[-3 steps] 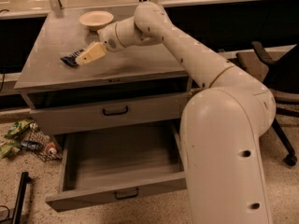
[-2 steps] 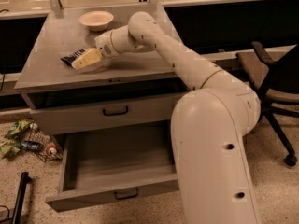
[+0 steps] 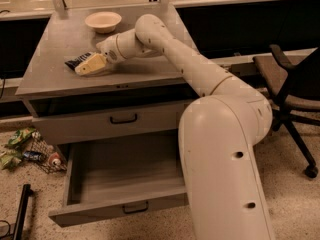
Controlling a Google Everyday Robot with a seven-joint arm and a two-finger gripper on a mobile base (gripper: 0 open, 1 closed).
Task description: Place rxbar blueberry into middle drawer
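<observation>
Below and in front of the gripper, well apart from it, the middle drawer (image 3: 125, 171) stands pulled out, its plain grey tray bare and open from above; the upper drawer front (image 3: 80, 128) between them is closed. The arm (image 3: 200, 71) reaches across the grey cabinet top (image 3: 50, 46) from the right and ends in the gripper (image 3: 90, 64), which sits low at the surface near the left front edge. Behind the gripper, near but apart, is a round beige bowl (image 3: 103, 21). The rxbar blueberry (image 3: 75, 60) lies flat on the top, immediately to the left of the gripper and partly covered by it, so only its left end shows: a dark navy wrapper with pale lettering. Its long axis seems to run roughly left to right, in line with the gripper's reach, though the covered end makes that uncertain. Whether the gripper is parted around the bar or already closed on it cannot be told. By my judgement the coming move depends on securing the bar here, then carrying it forward and down over the open tray.
</observation>
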